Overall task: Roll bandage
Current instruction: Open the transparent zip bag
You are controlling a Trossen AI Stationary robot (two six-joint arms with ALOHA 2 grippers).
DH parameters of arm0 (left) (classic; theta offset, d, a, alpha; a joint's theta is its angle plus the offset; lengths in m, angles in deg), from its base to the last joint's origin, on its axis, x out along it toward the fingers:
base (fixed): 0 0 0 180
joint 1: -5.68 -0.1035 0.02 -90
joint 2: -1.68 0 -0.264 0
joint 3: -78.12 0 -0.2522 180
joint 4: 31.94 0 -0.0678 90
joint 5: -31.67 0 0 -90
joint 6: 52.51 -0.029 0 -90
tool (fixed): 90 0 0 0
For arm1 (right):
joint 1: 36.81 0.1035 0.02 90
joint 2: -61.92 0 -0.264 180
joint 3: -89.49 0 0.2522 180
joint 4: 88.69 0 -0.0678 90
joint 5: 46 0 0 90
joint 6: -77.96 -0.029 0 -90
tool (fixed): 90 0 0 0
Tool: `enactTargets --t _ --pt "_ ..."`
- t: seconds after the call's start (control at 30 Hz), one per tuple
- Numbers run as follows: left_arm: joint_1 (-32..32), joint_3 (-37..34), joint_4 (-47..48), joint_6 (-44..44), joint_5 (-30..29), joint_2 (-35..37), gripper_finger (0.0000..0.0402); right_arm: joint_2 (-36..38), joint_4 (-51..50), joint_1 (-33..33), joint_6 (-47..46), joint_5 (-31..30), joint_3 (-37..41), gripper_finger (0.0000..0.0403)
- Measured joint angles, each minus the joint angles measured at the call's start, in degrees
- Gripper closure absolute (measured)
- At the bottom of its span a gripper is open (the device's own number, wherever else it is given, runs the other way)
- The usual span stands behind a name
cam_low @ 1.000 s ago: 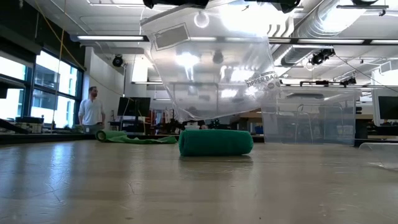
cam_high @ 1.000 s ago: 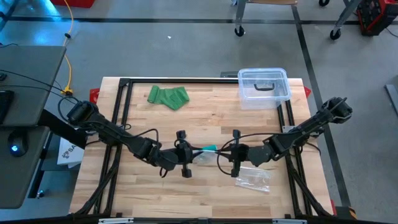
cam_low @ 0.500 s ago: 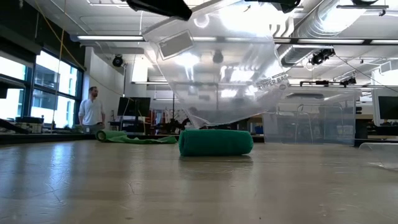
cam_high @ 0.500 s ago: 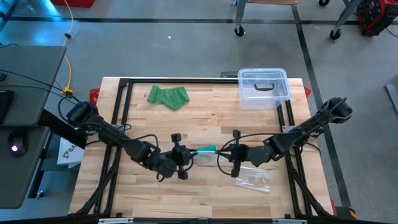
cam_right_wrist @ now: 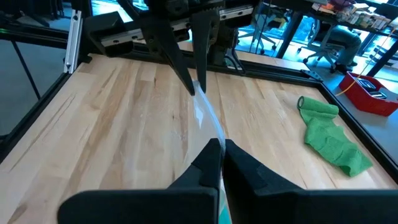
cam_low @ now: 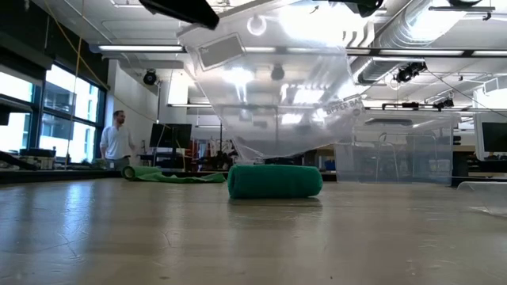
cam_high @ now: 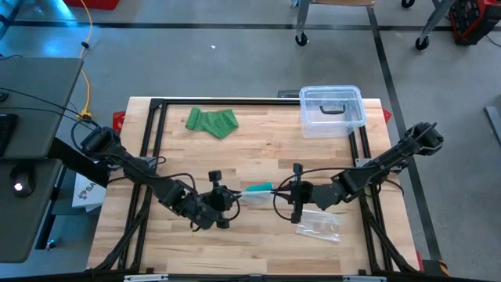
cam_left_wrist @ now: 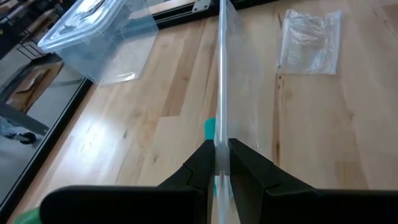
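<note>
A clear zipper bag point(cam_low: 269, 95) hangs in the air between my two grippers, over mid-table. A rolled green bandage point(cam_low: 275, 180) lies on its side on the table just under the bag's lower edge; whether they touch, I cannot tell. The roll also shows in the high view point(cam_high: 260, 187). My left gripper point(cam_high: 232, 199) is shut on the bag's left end and my right gripper point(cam_high: 282, 194) on its right end. A second green bandage point(cam_high: 211, 121) lies loose and crumpled at the far left. My left gripper pinches the bag's top edge point(cam_left_wrist: 221, 146) between its two fingers, coming level from the table's left. The bag hangs below the hold, clear of the table. My right gripper pinches the bag's top edge at the other end point(cam_right_wrist: 214, 138) between its two fingers, coming level from the table's right. The edge runs fairly straight across to my left gripper point(cam_right_wrist: 194, 84).
A clear plastic box point(cam_high: 333, 108) with a dark clip inside stands at the far right. Another clear bag point(cam_high: 319, 225) lies flat near the front, right of centre. A black frame point(cam_high: 235, 102) borders the table. A person point(cam_low: 116, 141) stands far off in the room.
My left gripper has gone toward the table's left and near edge, still shut on the bag. The bag's left end has hardly moved, and the bag is no wider. The rolled bandage has stayed put.
</note>
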Motion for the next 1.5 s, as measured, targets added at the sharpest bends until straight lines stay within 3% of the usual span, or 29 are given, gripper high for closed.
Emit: enactTargets --t 0.13,0.4,0.5,0.63,0.83,0.97,1.17,1.5 --pt "0.81 -0.07 0.56 0.01 0.33 1.83 0.036 -1.53 2.09 0.0 0.06 0.71 0.0 0.0403" --pt "1.47 -0.07 6.95 5.21 9.44 6.09 0.0317 -5.27 5.28 -0.1 1.75 1.65 0.0 0.0403" --pt "1.69 -0.07 8.54 6.48 8.91 7.25 0.0308 -5.53 5.69 -0.11 3.42 1.65 0.0 0.0403" --pt "1.69 -0.08 4.38 3.0 6.63 7.37 0.0305 -5.53 6.95 0.33 6.72 1.65 0.0 0.0403" --pt "1.27 -2.15 -9.54 -6.82 6.1 6.55 0.0307 -5.53 8.79 1.17 9.3 1.69 0.0 0.0403" --pt "0.01 -3.59 -12.82 -6.51 6.41 5.76 0.0308 -5.53 8.75 1.14 9.28 1.67 0.0 0.0403" --pt "-2.76 -6.16 -12.81 -1.3 13.83 5.61 0.0308 -5.53 8.75 1.14 9.28 1.67 0.0 0.0403" --pt "-0.12 -6.14 -8.13 0.84 13.72 6.09 0.0309 -5.53 8.62 1.14 9.26 1.67 0.0 0.0403"
